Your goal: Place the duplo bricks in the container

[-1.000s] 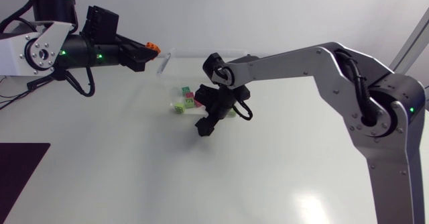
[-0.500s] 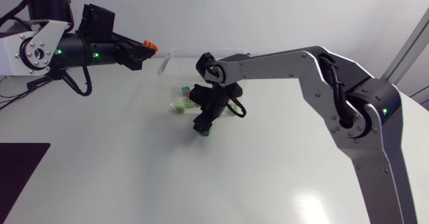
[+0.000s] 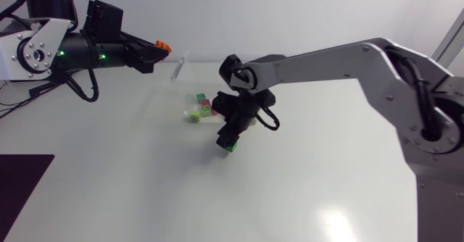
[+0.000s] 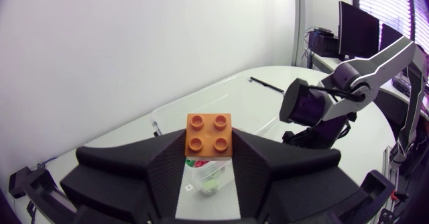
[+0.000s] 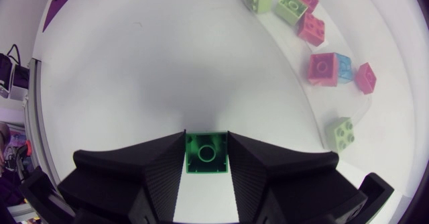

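Table (image 3: 145,191): white, and we're working over its far half.

Container (image 3: 178,66): a clear tub between our two grippers. From above only its walls catch light, so we take the rim from the wrist views.

Right gripper (image 3: 228,142): low over the table, just beside the tub's near side. Its fingers are closed part-way onto a green brick (image 5: 206,153), pinching two opposite faces.

Left gripper (image 3: 159,51): near the tub's far-left corner and, by our read, above rim height. It is clamped the same way on an orange brick (image 4: 210,135), studs up.

Loose bricks (image 3: 199,109): pink, pale green and blue, and they appear to lie inside the tub.

Our read is that both bricks are in the carry phase. To do it well:
- Raise the green one above the wall before going sideways.
- Stagger the two drops so the grippers don't meet over the opening.
- Centre each brick over the opening and release low so nothing bounces out.
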